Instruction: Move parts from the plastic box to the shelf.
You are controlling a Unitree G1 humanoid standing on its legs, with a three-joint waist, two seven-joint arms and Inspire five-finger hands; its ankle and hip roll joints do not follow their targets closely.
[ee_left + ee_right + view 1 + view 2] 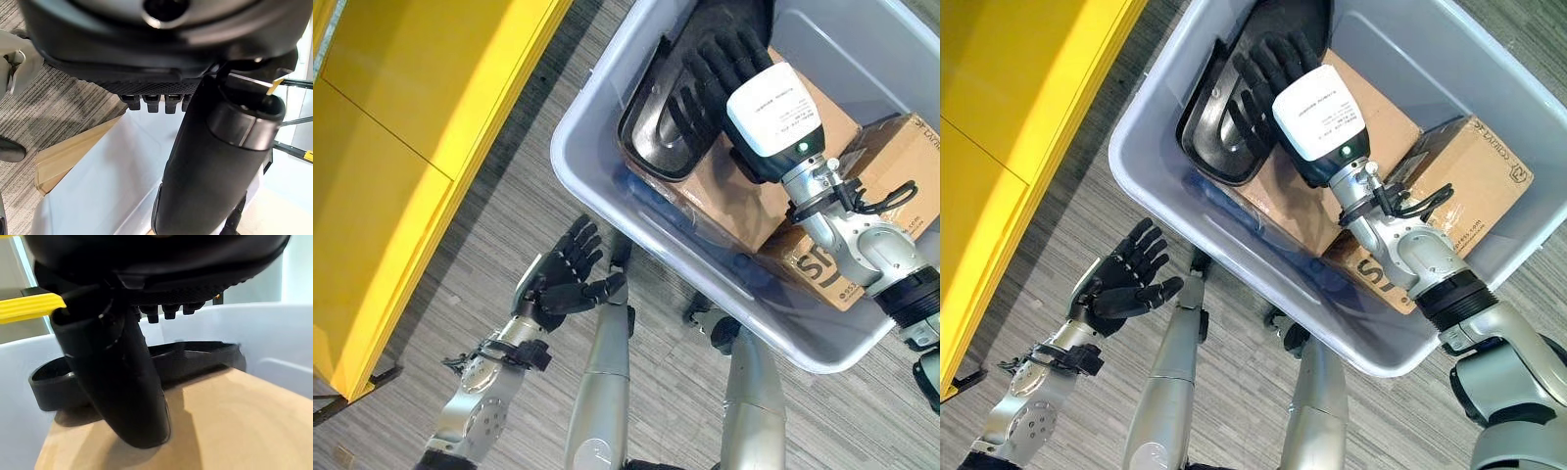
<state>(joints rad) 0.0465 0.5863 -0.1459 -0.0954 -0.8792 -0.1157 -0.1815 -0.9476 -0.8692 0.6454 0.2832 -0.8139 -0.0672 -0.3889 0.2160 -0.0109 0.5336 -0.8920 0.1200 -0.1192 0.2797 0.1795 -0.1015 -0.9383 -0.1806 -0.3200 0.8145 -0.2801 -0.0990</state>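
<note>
Black part (656, 117) partly under right hand (715, 73).

Grey wood-grain floor (509, 215) across lower frame; cardboard boxes (1469, 171) inside bin at upper right.

Bright, even light — wrist views perhaps blurred up close.

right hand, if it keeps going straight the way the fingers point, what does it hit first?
Most likely the black part: the right hand is open, fingers stretched over it inside the box. Whether they already touch is unclear; the right wrist view suggests a small gap.
</note>
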